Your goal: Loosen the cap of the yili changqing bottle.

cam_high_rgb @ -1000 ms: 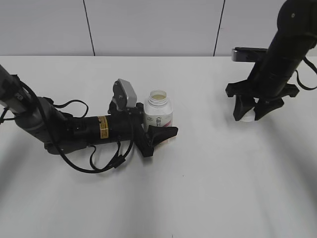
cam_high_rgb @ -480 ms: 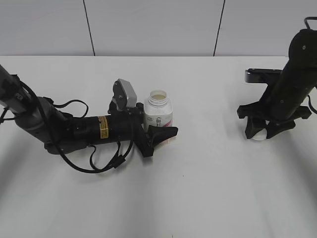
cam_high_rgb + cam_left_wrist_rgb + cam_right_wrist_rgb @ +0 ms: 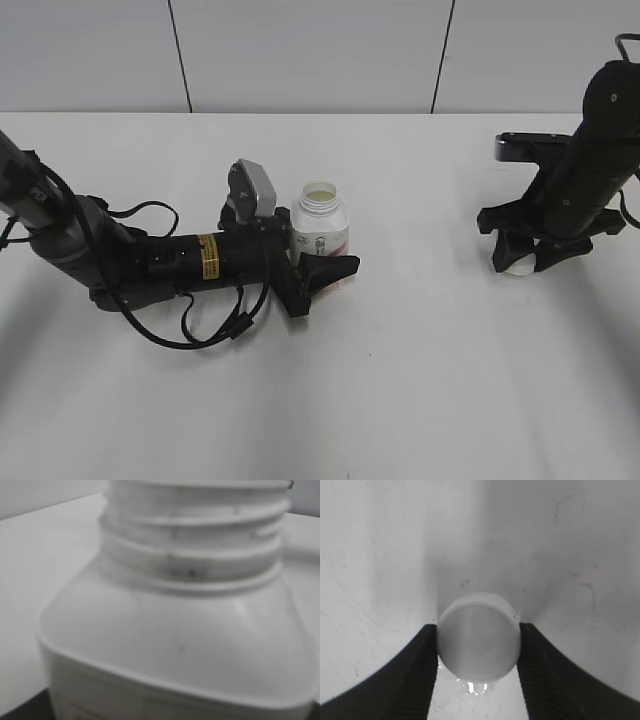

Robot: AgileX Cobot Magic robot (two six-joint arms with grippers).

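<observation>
The yili changqing bottle (image 3: 321, 226) stands upright left of the table's middle, white with a pink-red label and an uncovered neck. Up close, the left wrist view is filled by its bare threaded neck (image 3: 195, 540) and sloped shoulder. My left gripper (image 3: 316, 252) lies low along the table, its fingers on either side of the bottle's lower body, shut on it. The cap (image 3: 513, 264) (image 3: 478, 637) is off the bottle, far to the right. My right gripper (image 3: 520, 255) (image 3: 478, 652) points down, shut on the cap, close above the table. Both black fingers (image 3: 420, 672) press its sides.
The white table (image 3: 400, 380) extends around both arms. Left-arm cables (image 3: 215, 325) loop on the surface in front of the left arm. A few small wet spots (image 3: 475, 686) glint on the table beneath the cap. A panelled wall (image 3: 300, 50) closes the back.
My right gripper has carried the cap to the right and down toward the table. The left gripper and the bottle have stayed still.
</observation>
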